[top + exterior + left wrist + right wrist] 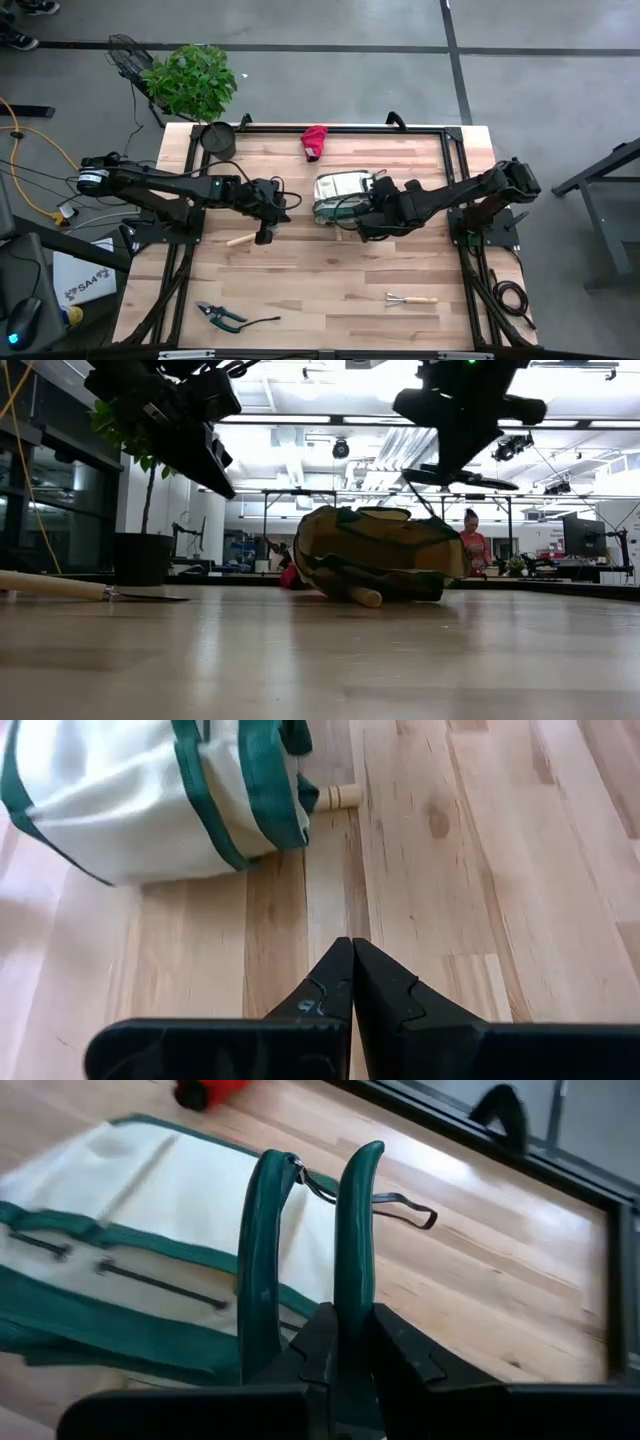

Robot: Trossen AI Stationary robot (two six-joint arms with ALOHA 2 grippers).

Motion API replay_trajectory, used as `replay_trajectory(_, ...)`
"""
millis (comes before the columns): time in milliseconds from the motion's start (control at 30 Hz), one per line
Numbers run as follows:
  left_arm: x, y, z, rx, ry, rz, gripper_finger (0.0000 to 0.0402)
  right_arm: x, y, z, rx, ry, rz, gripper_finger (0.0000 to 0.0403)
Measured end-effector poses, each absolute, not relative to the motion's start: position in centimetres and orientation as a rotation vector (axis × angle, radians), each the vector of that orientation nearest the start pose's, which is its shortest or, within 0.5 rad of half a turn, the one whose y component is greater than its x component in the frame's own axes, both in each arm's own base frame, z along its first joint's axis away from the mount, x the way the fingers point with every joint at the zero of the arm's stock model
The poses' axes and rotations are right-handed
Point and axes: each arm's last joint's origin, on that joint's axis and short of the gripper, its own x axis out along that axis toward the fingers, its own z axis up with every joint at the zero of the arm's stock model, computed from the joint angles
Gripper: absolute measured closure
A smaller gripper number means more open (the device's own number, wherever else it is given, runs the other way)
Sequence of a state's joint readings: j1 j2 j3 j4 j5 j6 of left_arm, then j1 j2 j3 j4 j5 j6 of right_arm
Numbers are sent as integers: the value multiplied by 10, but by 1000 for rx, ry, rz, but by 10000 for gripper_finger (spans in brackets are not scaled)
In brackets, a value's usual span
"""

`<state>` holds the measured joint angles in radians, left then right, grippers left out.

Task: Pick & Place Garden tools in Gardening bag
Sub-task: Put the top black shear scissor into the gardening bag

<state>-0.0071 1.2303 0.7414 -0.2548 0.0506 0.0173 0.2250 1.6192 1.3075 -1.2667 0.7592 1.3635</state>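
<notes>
High view: gardening bag lies on its side mid-counter. Right end effector is clamped on 1 green-handled cutting tool. Left end effector is fully closed, holding nothing, above bare wood just left of the bag. Red glove sits at the far edge, pruners and mini rake near the front, and a wooden-handled tool lies under the left arm.

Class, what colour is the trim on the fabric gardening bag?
Dark green on the tan fabric gardening bag, clearest in the left wrist view.
</notes>
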Motion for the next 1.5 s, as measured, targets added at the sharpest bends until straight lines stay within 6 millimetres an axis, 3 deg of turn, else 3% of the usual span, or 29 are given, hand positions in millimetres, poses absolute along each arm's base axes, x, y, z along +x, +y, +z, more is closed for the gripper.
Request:
replay_trajectory(400,261,-4,236,101,556,-67,384,252,51,264,375,875,-1378,372)
replay_trajectory(633,277,-13,225,226,533,-31,271,250,54,266,389,862,-1371,372)
replay_trajectory(767,288,-23,211,411,542,13,204,250,53,267,387,854,-1370,372)
replay_trajectory(867,296,-30,202,545,547,108,176,250,54,267,386,853,-1368,372)
replay_trajectory(1500,315,-37,185,633,473,178,165,251,55,267,393,833,-1362,372)
